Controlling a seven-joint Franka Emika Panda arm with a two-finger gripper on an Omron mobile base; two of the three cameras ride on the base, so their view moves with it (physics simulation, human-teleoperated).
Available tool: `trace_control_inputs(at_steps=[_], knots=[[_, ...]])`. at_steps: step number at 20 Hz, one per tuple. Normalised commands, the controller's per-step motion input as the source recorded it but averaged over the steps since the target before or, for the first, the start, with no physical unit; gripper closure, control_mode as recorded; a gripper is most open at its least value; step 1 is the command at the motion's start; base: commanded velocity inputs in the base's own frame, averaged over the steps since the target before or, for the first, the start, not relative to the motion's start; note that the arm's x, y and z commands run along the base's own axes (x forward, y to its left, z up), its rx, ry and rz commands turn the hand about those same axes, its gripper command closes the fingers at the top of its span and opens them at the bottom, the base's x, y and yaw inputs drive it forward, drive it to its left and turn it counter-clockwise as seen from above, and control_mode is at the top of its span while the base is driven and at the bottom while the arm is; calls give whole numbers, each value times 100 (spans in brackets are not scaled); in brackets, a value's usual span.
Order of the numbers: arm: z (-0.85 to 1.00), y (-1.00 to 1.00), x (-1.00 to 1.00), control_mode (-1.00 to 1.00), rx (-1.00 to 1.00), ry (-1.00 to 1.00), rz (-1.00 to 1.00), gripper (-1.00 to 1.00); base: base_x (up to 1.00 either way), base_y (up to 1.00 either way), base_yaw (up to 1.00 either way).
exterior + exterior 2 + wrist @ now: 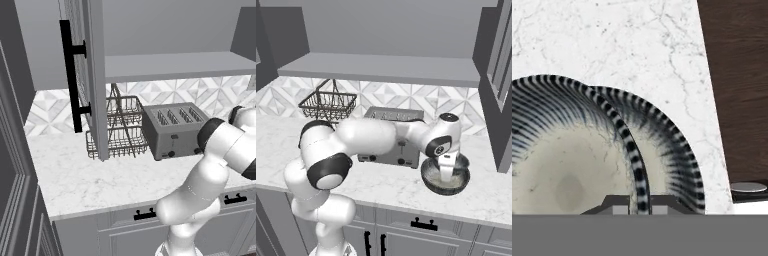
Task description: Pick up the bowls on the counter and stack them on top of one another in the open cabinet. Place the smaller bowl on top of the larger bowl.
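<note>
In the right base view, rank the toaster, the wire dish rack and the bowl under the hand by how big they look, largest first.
1. Toaster, though the arm hides much of it.
2. Wire dish rack and bowl: they look about alike in width. The rack stands farther back and the bowl nearer the camera, so I would not rank these two.

The counter [612, 45] is white marble with faint grey veins. In the hand view the two bowls show dark blue-black and white radiating stripes on their rims — the nearer bowl [562, 165] has a pale cream, lightly speckled inside. The toaster [172, 130] is grey metal. The dish rack [122, 125] is dark wire. The open cabinet [175, 65] is plain grey — its bar handle [70, 75] black. The backsplash [406, 97] carries a white-and-grey diamond pattern.
</note>
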Motion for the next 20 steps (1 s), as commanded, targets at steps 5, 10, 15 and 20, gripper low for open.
trace_control_inputs(at_steps=[5, 10, 15, 20], knots=[[-41, 0, 20, -100, -6, -1, 0, 100, 0, 0, 0], [-58, 2, 14, -100, -5, 0, 0, -100, 0, 0, 0], [8, 0, -1, -100, 3, 0, 0, -100, 0, 0, 0], [100, 0, -13, -100, 17, 0, 5, -100, 0, 0, 0]])
